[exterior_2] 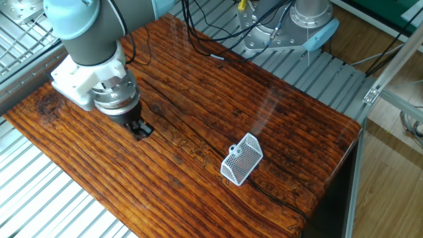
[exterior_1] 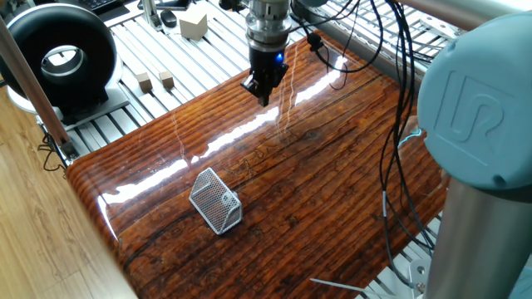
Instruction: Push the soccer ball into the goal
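Pincer point(exterior_1: 265, 98) (clenched on nothing) stands well apart from one goal point(exterior_1: 215, 202); two small cubes point(exterior_1: 155, 80) lie beyond.

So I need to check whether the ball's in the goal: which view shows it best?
The other fixed view: the goal's open face shows, ball at its mouth. One fixed view shows only its mesh back, no ball.

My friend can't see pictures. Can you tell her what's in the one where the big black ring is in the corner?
A robot arm's black two-finger gripper, fingers together, points down over the far side of a shiny reddish-brown wooden table. A small silver mesh wedge-shaped goal sits apart from it, left of the table's middle. A big black ring-shaped device and small wooden cubes lie beyond the board.
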`<action>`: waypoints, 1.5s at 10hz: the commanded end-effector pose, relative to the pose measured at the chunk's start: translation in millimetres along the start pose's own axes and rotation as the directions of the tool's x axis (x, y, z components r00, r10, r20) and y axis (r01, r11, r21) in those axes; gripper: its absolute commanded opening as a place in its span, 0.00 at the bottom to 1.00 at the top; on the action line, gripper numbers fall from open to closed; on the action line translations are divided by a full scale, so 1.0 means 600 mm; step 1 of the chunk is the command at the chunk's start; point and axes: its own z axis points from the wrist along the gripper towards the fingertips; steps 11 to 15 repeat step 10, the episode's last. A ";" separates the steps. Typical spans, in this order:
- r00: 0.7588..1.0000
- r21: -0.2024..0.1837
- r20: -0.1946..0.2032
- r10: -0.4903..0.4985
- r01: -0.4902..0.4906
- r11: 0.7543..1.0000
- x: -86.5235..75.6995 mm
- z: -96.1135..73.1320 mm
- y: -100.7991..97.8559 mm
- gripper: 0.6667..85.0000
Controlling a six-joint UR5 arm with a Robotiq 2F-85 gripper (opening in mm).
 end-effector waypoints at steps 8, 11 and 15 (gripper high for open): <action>0.997 0.014 0.053 -0.061 0.060 0.998 -0.051 0.016 -0.013 0.00; 0.996 -0.001 0.072 -0.060 0.060 0.998 -0.059 0.015 -0.009 0.00; 0.996 -0.001 0.072 -0.060 0.060 0.998 -0.059 0.015 -0.009 0.00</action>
